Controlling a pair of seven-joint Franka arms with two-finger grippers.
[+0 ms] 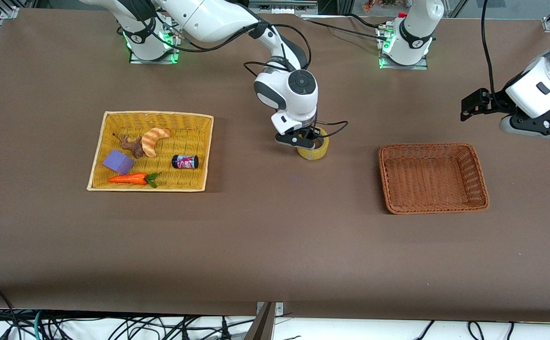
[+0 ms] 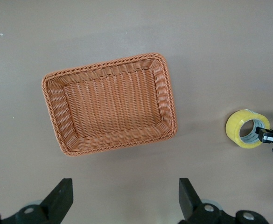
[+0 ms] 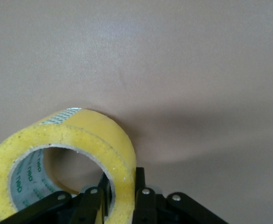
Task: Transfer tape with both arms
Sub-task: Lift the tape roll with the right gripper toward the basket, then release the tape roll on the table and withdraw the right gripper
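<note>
The tape (image 1: 313,149) is seen at the centre of the front view, resting on the brown table (image 1: 275,245) between the two baskets. Its ring wall is pinched by the right gripper (image 1: 305,140): in the right wrist view one finger (image 3: 93,201) is set inside the core and the other against the yellow outer face, low in the frame. The left gripper (image 1: 473,106) is held at the right edge of the front view, in the air above the table by the orange-brown basket (image 1: 433,208); its fingers (image 2: 59,196) are spread wide in the left wrist view, with nothing between them.

Bare tabletop is seen all around the tape, and a broad open band across the lower half of the front view. The yellow basket (image 1: 96,163) sits left of centre. The table's front edge and cables (image 1: 114,326) are visible along the bottom.
</note>
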